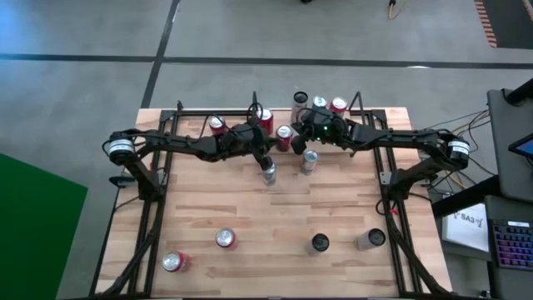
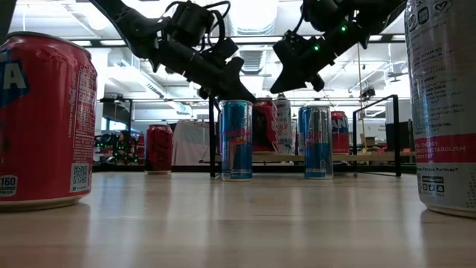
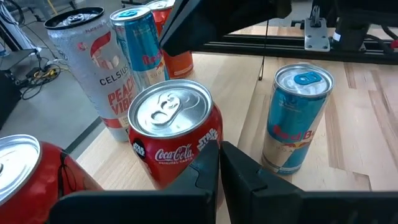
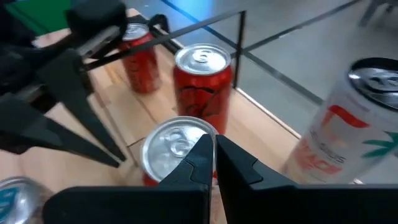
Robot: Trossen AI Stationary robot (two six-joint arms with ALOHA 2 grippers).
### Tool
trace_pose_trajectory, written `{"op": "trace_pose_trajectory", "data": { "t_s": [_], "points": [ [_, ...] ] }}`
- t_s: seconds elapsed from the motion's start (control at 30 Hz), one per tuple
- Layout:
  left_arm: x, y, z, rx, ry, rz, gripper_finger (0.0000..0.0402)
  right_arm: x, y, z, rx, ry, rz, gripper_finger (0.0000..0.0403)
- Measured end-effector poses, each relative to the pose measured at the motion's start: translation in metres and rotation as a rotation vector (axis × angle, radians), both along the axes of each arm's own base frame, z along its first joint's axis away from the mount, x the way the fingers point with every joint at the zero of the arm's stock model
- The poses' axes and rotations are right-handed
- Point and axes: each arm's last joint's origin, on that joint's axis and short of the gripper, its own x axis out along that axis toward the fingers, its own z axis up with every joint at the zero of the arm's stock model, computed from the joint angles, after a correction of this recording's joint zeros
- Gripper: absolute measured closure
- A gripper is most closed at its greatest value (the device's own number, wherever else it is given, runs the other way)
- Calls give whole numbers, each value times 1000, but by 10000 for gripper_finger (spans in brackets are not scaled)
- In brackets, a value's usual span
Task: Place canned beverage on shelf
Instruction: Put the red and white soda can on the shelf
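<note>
Nearest the low camera, a red soda can [image 2: 46, 123] and a pale printed can [image 2: 445, 104] stand unclaimed on the plank surface [image 1: 275, 217], smooth cylinders apparently waiting their turn. Beyond them, two slim blue energy-drink cans [image 1: 268, 172] stand upright just in front of the shelf [image 1: 187, 125]. Over its light-wood board and thin black rails, the left gripper [image 1: 265, 158] and right gripper [image 1: 298, 144] hover, fingers together and empty, above a glossy red Coca-Cola can [image 3: 177, 140] already among the cans there.
</note>
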Motion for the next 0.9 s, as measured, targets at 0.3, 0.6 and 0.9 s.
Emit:
{"op": "trace_pose_trajectory", "data": {
  "t_s": [0.3, 0.6, 0.9],
  "points": [
    [2, -10, 3, 1, -10, -96, 402, 0, 0, -1, -15, 20, 20, 394],
    [13, -6, 32, 14, 23, -103, 402, 0, 0, -1, -15, 24, 21, 394],
    [13, 5, 44, 130, 152, -35, 402, -1, 1, -3, -6, 42, 20, 394]
  ]
}}
